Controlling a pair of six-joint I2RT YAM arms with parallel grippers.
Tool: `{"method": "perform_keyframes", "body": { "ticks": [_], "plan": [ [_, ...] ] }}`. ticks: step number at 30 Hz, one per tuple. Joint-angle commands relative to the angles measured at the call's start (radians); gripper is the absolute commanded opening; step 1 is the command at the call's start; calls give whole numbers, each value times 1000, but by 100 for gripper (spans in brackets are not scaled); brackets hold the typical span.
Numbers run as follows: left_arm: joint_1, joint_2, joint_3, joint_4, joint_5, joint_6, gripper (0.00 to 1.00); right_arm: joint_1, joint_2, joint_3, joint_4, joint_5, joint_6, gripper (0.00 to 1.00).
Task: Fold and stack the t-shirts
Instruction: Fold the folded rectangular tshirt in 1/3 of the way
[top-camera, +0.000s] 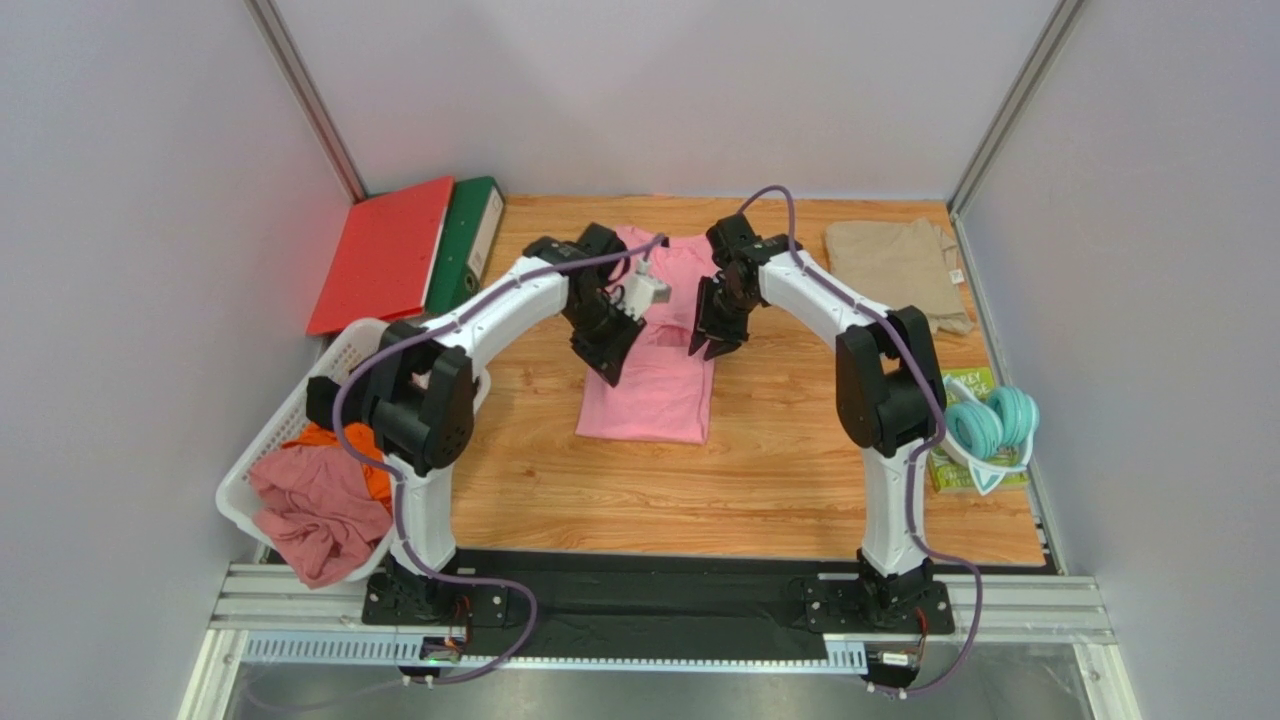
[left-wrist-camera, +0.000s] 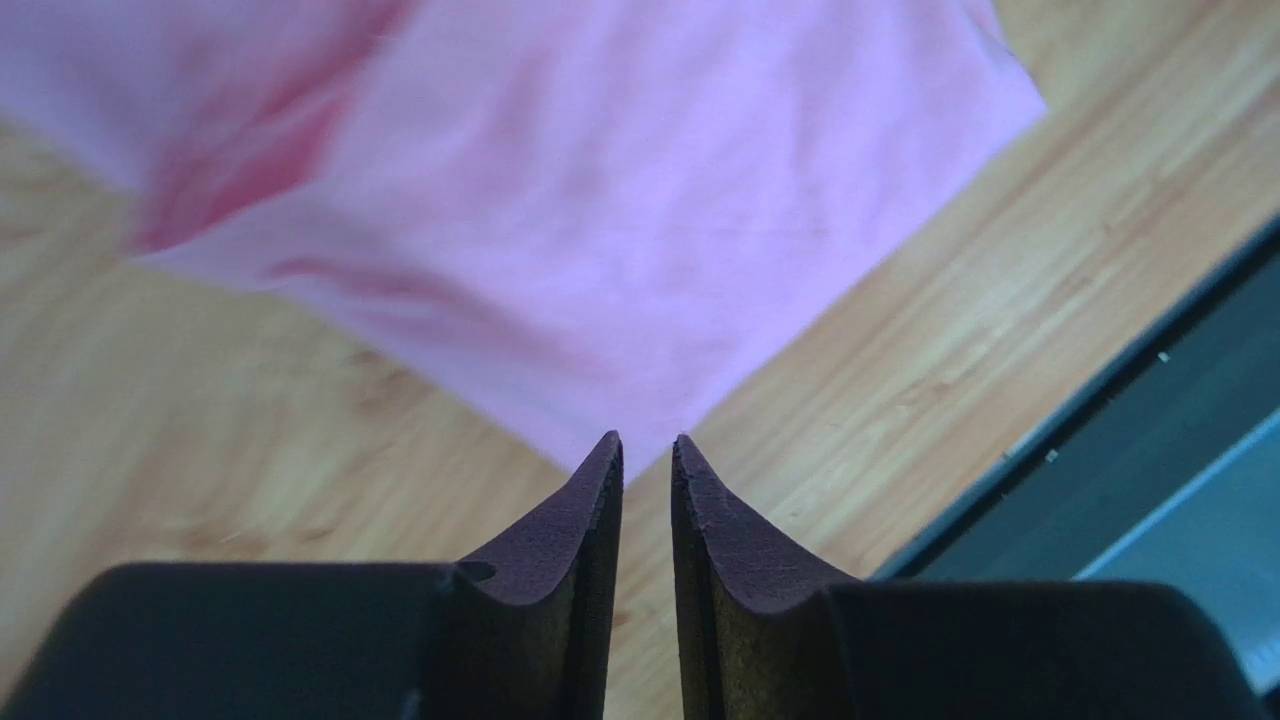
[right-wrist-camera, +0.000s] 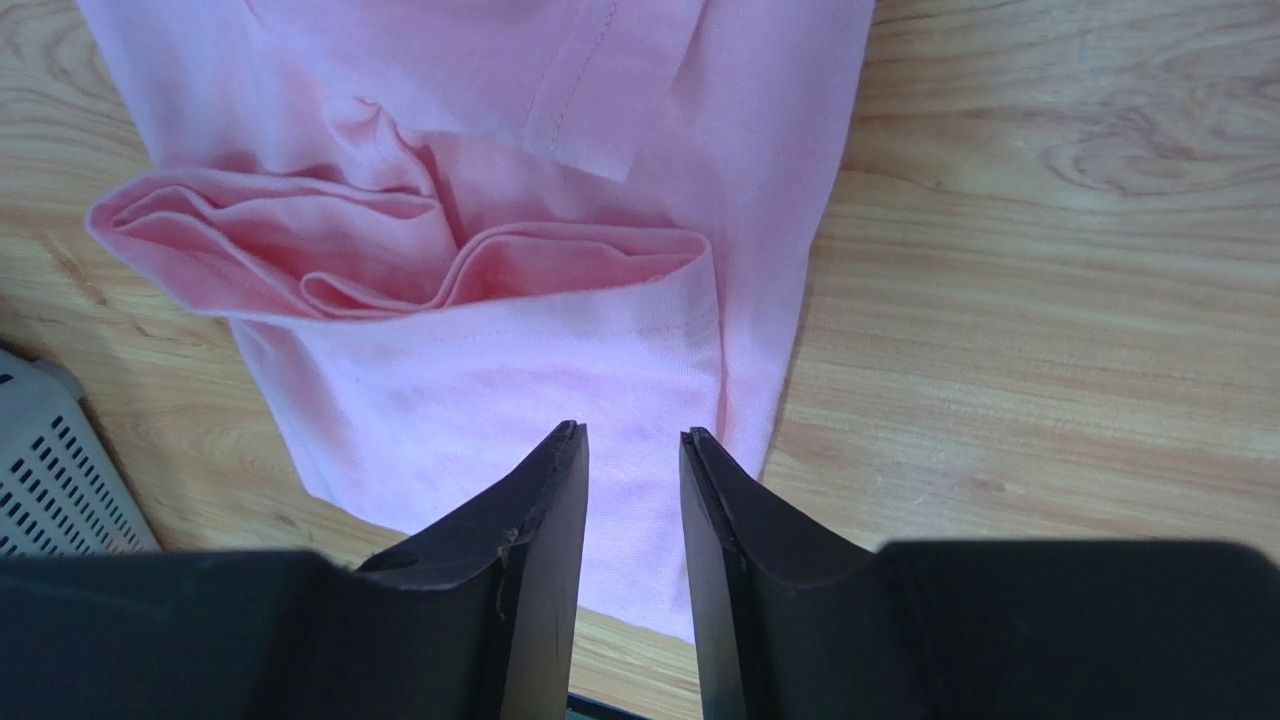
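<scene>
A light pink t-shirt (top-camera: 649, 393) lies on the wooden table, folded into a long narrow strip, with its upper part under both arms. The khaki-beige t-shirt (top-camera: 899, 267) lies folded at the back right. My left gripper (top-camera: 609, 353) hovers over the pink shirt's left edge. In the left wrist view the left gripper (left-wrist-camera: 646, 446) stands narrowly open, with wood showing in the gap and the pink cloth (left-wrist-camera: 601, 195) just beyond the tips. My right gripper (right-wrist-camera: 633, 435) is open above the pink cloth (right-wrist-camera: 496, 375), holding nothing; a bunched fold (right-wrist-camera: 406, 248) lies ahead of it.
A red binder (top-camera: 383, 255) and a green binder (top-camera: 473, 233) lie at the back left. A white basket (top-camera: 286, 435) with reddish clothes (top-camera: 319, 503) stands at the left edge. Teal headphones (top-camera: 995, 420) rest at the right edge.
</scene>
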Motion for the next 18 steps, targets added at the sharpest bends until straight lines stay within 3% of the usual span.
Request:
{"method": "perform_keyframes", "body": {
  "ticks": [1,7,18],
  "plan": [
    [-31,55,-58,25,84,-21,24,-4,32,23,53,-24,-16,35],
    [-22,123,1,22,55,-15,22,-15,80,82,41,-37,-42,35],
    [-16,16,-76,21,130,-12,22,-46,164,124,44,-64,-70,34]
  ]
}}
